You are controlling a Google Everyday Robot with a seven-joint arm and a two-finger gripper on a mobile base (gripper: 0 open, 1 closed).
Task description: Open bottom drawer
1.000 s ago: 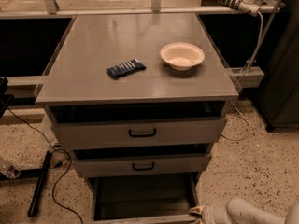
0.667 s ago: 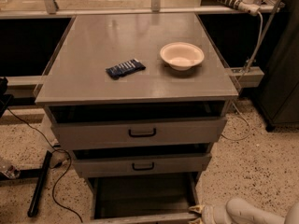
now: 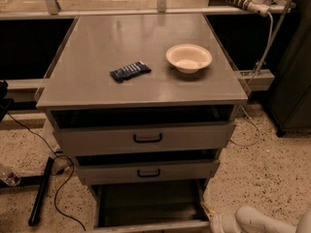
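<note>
Grey cabinet (image 3: 121,38) fills the centre. Its bottom drawer (image 3: 146,202), at six o'clock, stands pulled out toward the camera, front edge running left to right, dark inside. The gripper (image 3: 215,221) sits at five o'clock by the drawer's right front corner; I cannot tell its grip. A bowl (image 3: 189,58) and a dark packet (image 3: 130,72) rest on top.

A grey metal cabinet (image 3: 97,86) carries a cream bowl (image 3: 189,58) and a dark blue packet (image 3: 129,71) with pale stripes. Its upper drawers (image 3: 194,137) are grey with black loop handles (image 3: 147,138). The bottom drawer (image 3: 146,203) is grey, dark inside. The floor (image 3: 265,174) is speckled beige. The white gripper (image 3: 213,220) sits at lower right, beside that drawer's front corner.
</note>
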